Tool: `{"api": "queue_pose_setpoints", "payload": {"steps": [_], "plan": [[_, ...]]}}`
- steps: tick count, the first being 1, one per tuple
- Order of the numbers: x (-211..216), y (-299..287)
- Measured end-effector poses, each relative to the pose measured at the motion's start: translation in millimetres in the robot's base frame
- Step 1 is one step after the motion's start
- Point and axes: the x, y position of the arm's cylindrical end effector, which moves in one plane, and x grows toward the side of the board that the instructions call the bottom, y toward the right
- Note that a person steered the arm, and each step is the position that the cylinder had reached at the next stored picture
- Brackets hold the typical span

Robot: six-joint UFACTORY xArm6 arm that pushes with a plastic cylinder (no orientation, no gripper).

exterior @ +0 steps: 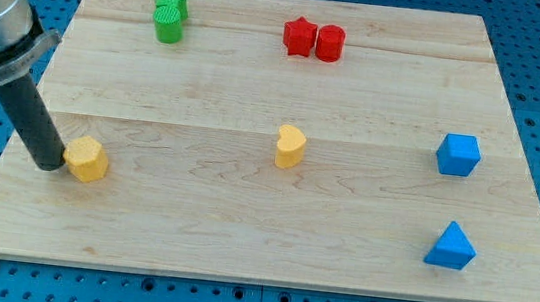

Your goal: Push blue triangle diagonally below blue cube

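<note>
The wooden board (258, 69) fills most of the view, lying on a blue perforated bench. My rod comes down from the top-left corner, and my tip (48, 162) rests near the board's left edge, touching the yellow hexagonal block (87, 159) just on its left side. I have no jaws to open or close, only this bare rod.

The two blue pieces sit far across the board near the right edge: the blue cube (458, 155) about midway up, and the blue triangle (451, 246) closer to the bottom-right corner, almost straight below the cube and apart from it.

Smaller still, a yellow heart-shaped block (291, 146) stands near the board's centre. Toward the top edge are a red star (299, 36) touching a red cylinder-like block (331, 43), and a green star-shaped block (170, 14) left of them.

I judge the task barely begun: the approach step is in hand. The next move calls for crossing the board, skirting the yellow heart, and reaching one side of the triangle to nudge it sideways off the cube's vertical line.
</note>
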Motion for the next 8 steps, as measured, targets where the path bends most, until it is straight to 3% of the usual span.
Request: {"api": "queue_pose_setpoints", "payload": {"steps": [2,5,6,7,8], "plan": [[-14,176],[-24,172],[18,175],[64,223],[82,321]]}}
